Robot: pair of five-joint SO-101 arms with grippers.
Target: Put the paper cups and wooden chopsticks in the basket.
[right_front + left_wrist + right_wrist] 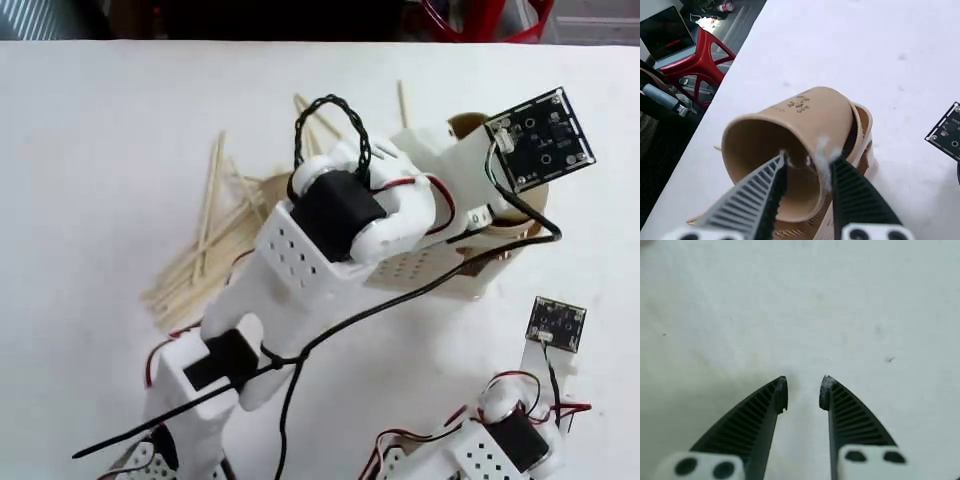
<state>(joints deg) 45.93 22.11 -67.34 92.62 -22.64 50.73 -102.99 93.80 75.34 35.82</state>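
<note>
Left pincer [807,160] of mine clamps a paper cup [805,120] over the basket [866,135] (not yet released); wooden chopsticks [205,245] lie loose on the table [100,120].

A tan paper cup [805,120] lies tipped on its side over the basket [485,275], its open mouth facing the left wrist camera and its near wall between the two fingers of the left gripper [810,162]. The basket is light brown with a woven edge. The pale wooden chopsticks [205,245] lie in a loose, fanned heap on the white table, apart from the basket.
</note>
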